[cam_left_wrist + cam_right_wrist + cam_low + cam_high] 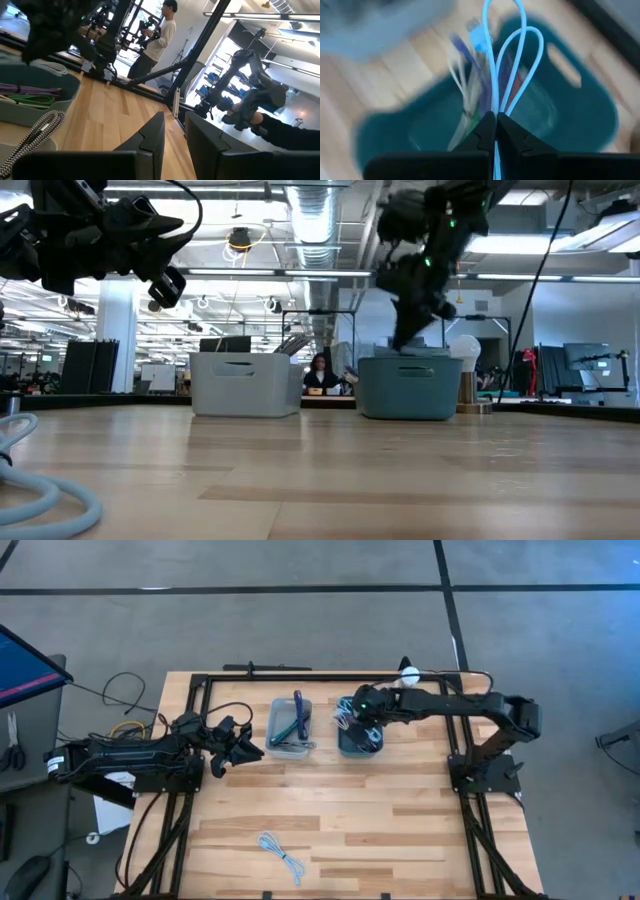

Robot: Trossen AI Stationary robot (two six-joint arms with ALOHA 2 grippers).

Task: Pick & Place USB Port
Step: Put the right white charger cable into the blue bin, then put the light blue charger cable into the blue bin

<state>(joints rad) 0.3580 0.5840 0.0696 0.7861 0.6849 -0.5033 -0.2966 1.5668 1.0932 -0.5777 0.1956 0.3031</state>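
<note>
A teal bin (358, 737) with several cables in it stands at the table's far middle, with a grey bin (290, 726) to its left. My right gripper (366, 728) hangs over the teal bin (570, 125), pointing steeply down, shut on a light blue cable (520, 60). In the low view this gripper (408, 332) sits just above the teal bin's rim (410, 365). My left gripper (246, 752) waits left of the grey bin, raised off the table, with a narrow gap between its fingers (175, 142) and nothing in it. My right gripper pinches the light blue cable between its two fingers, at the gathered strands (496, 107) where its loops come together. The fingers come from above, slanting down. The loops (512, 45) hang past the fingertips over the teal bin's opening, clear of the table.
Another light blue cable (282, 858) lies coiled near the table's front edge, and it shows at the low view's near left (40, 495). A black frame (330, 672) borders the table's far side. A person (156, 40) stands in the room beyond.
</note>
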